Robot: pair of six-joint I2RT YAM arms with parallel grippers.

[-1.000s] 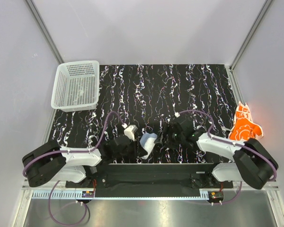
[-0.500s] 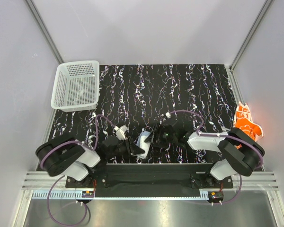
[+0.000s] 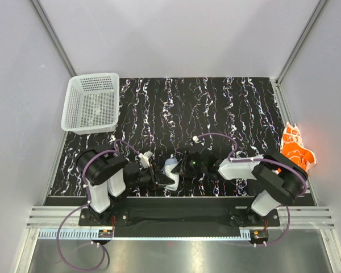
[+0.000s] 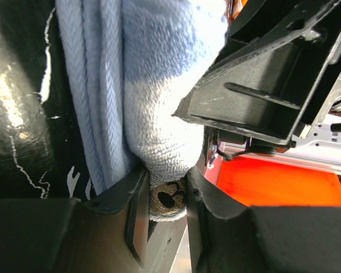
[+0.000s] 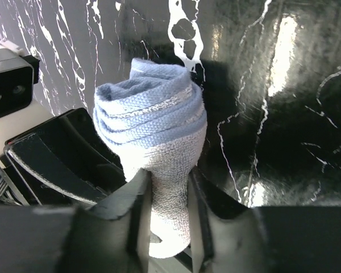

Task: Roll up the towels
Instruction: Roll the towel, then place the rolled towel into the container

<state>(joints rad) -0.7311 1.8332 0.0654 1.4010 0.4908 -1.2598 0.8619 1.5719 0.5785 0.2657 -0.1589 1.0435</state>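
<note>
The light blue towel (image 3: 171,170) is rolled into a tight bundle near the table's front edge, between my two grippers. My left gripper (image 3: 163,180) is shut on one end of it; the left wrist view shows the towel (image 4: 153,114) pinched between the jaws (image 4: 166,199). My right gripper (image 3: 181,168) is shut on the other end; the right wrist view shows the rolled towel (image 5: 153,125) squeezed between the jaws (image 5: 169,210). The orange flower-print towel (image 3: 295,151) lies crumpled at the table's right edge, apart from both grippers.
A white perforated basket (image 3: 92,102) stands at the table's far left corner. The black marbled table top (image 3: 204,108) stretches behind the grippers. Grey walls close in on the left, right and far sides.
The right gripper has moved inward toward the left one and closed on the blue towel, which was already bunched up between the grippers. The left arm has swung in beside its base.
</note>
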